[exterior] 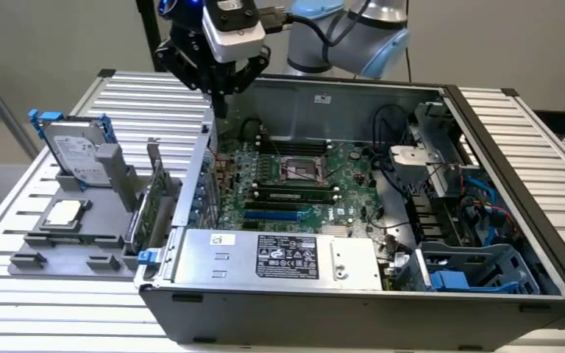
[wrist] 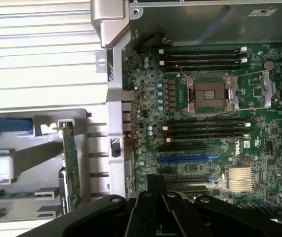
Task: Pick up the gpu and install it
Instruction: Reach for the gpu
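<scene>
Up-frame and rightward from the gpu (exterior: 147, 212), standing edgewise at the exterior view's lower left, long axis running down-frame, hovering the empty, closed end effector (exterior: 221, 91).

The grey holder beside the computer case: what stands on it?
On the grey holder stand the gpu on edge and a hard drive in a blue frame; a square chip lies flat. The slots that grip them are hidden.
</scene>
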Motion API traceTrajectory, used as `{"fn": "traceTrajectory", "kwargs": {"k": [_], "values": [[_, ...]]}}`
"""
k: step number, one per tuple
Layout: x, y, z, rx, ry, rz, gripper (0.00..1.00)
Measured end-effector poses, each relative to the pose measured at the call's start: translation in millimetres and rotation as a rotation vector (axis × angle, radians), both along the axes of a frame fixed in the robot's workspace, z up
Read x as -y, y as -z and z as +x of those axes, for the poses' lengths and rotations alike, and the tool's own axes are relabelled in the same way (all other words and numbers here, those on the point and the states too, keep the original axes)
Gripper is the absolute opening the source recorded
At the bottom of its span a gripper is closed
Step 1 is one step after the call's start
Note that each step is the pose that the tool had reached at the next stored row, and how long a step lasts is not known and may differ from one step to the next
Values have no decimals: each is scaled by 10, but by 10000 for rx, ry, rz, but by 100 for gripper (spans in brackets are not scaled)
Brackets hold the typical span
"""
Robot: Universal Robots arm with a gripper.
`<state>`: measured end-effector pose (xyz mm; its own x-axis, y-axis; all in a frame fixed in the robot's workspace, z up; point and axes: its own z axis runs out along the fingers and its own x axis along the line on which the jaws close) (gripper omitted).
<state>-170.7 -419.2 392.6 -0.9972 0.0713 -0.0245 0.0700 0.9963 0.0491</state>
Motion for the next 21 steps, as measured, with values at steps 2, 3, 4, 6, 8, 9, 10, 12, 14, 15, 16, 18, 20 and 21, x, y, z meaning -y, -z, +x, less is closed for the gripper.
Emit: {"fn": "traceTrajectory", "kwargs": {"k": [2,3,4,6,8,9,10,12,14,15,16,18,20,21], "values": [[28,0,-89,26,-2,-1,0],[41,0,-136,39,-1,-1,0],[55,0,-181,53,0,-1,0],[82,0,-273,81,-1,-2,0],[109,0,-362,105,-1,-5,0],[123,0,-408,115,-1,-6,0],[136,0,-454,123,0,-7,0],[164,0,-547,133,-2,-9,0],[186,2,-634,136,-1,-9,0],[196,5,-681,135,-1,-10,0],[205,10,-729,135,-1,-10,0],[219,25,-818,135,-2,-10,0],[230,49,-910,136,-1,-10,0],[233,64,-955,135,-1,-10,0]]}}
